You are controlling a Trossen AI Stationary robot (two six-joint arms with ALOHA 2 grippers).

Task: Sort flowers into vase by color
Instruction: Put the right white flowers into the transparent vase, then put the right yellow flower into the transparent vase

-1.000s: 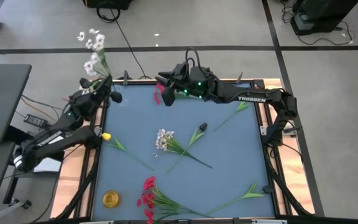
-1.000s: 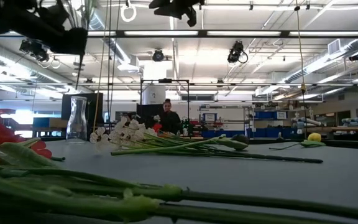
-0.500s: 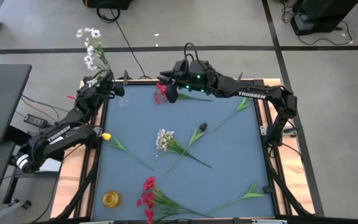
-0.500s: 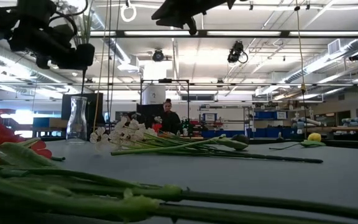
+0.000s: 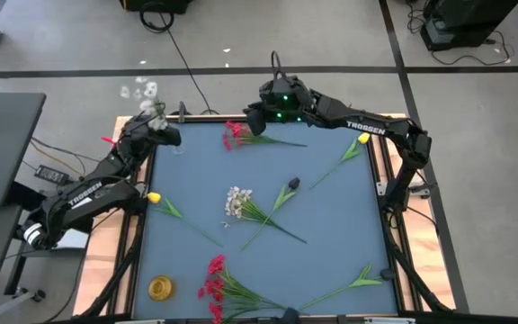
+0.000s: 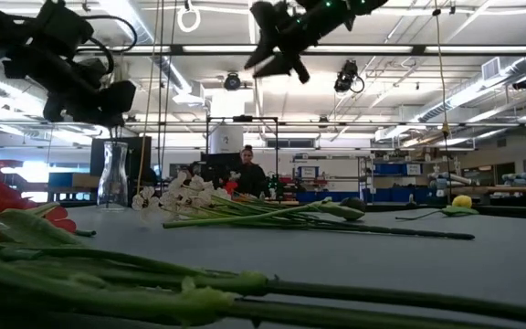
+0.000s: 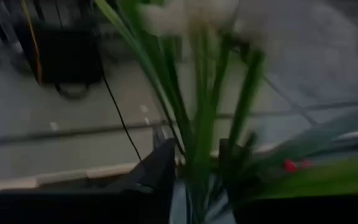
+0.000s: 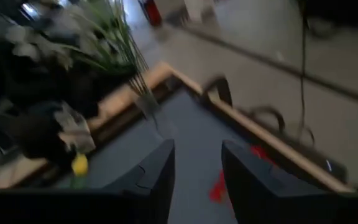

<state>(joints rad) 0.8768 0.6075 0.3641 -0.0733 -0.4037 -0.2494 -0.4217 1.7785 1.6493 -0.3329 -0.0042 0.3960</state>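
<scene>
Left gripper (image 7: pixel 194 165) is letting go of the white sprig's light, floppy stems at upper left; right gripper (image 8: pixel 197 165) hangs open, empty.

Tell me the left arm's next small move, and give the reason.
Probably finish opening and back away, leaving the white sprig in the glass vase. The left gripper is letting go of the stems at the table's far left corner, close above the vase. The right gripper is empty, its jaws open above a red flower lying on the mat.
</scene>
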